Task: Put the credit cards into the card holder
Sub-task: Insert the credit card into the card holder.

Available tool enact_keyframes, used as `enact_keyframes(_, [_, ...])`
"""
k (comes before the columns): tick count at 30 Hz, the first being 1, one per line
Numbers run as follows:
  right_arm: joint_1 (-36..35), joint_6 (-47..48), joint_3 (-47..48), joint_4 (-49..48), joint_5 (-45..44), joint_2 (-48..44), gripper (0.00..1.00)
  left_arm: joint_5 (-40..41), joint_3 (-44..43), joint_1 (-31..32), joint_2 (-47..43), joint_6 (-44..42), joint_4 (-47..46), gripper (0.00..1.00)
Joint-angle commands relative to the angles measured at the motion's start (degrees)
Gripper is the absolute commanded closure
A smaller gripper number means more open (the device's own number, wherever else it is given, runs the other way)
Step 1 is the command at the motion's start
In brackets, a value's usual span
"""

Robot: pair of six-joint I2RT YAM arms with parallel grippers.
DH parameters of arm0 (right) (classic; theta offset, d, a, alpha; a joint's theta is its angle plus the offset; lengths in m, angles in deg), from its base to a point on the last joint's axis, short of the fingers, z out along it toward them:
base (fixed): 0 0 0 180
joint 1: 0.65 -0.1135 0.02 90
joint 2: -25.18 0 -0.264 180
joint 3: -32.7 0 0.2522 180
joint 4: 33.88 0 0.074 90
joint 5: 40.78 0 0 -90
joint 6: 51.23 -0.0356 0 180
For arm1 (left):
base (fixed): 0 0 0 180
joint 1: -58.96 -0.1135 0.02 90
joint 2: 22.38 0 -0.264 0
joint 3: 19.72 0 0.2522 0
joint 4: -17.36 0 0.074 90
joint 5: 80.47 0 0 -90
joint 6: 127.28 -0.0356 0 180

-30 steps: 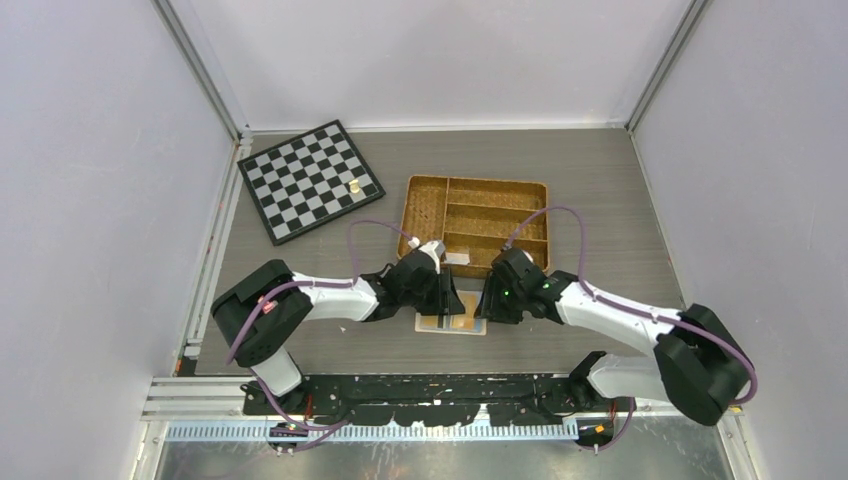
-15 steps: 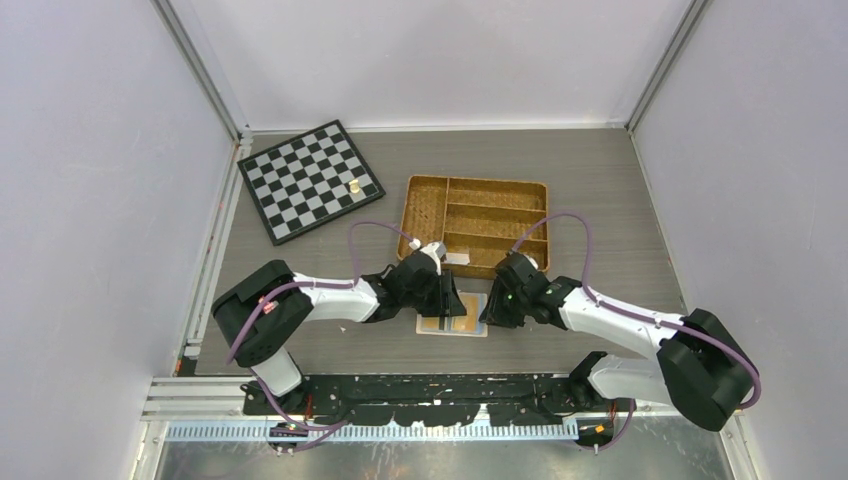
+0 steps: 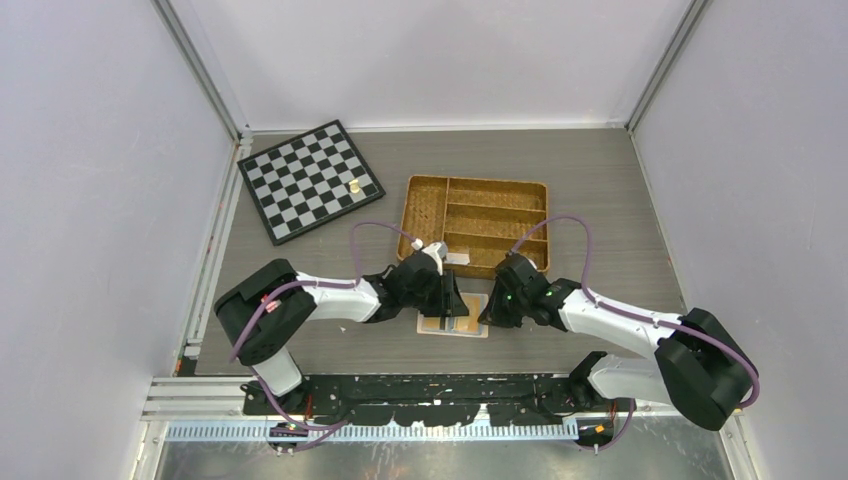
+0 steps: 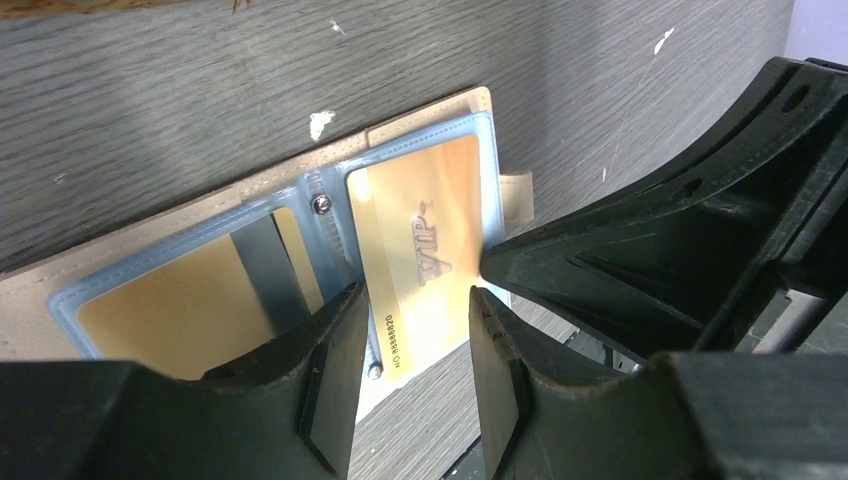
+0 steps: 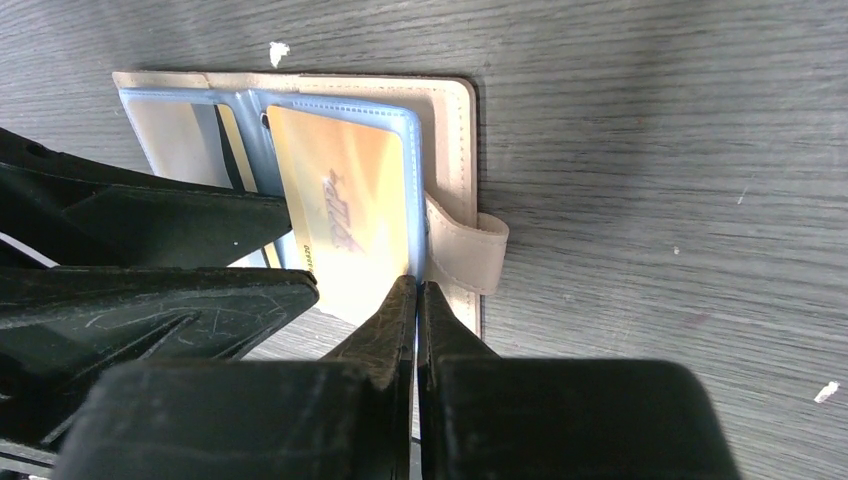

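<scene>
The peach-beige card holder [image 3: 478, 329] lies open on the table between both grippers, with its clear sleeves up [image 5: 450, 130] [image 4: 430, 120]. An orange-tan credit card [image 5: 345, 215] [image 4: 420, 230] sits partly inside the right sleeve, and its near end sticks out. Another gold card [image 4: 170, 310] with a dark stripe fills the left sleeve. My left gripper [image 4: 415, 292] [image 3: 455, 306] is open, with one finger on each side of the protruding card end. My right gripper [image 5: 416, 285] [image 3: 486, 312] is shut on the near right corner of the sleeve, beside the snap tab [image 5: 470, 255]. No blue-teal card shows.
A woven wicker divided tray [image 3: 475, 210] stands just behind the grippers. A chessboard [image 3: 310, 180] with a small pale piece [image 3: 354, 185] lies at the back left. The table's near edge is close below the card holder.
My right gripper has shifted slightly toward the near edge at the card holder's right side, and the card holder has nudged a little right. My left gripper has barely moved.
</scene>
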Motion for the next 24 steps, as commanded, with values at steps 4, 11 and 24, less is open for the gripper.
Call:
enact_keyframes(4, [-0.38,-1.07,0.33,-2.60,0.55,0.55,0.94,-2.55,-0.66,1.49,1.47,0.93,-4.14,0.56])
enact_keyframes(11, [-0.32,-0.96,0.79,-0.11,-1.00,-1.64,0.80,-1.79,-0.84,1.86,1.76,1.38,-3.51,0.56])
enact_keyframes(24, [-0.40,-0.84,1.34,2.81,-2.26,-3.54,0.78,-1.30,-0.58,1.86,1.53,1.57,-3.08,0.56])
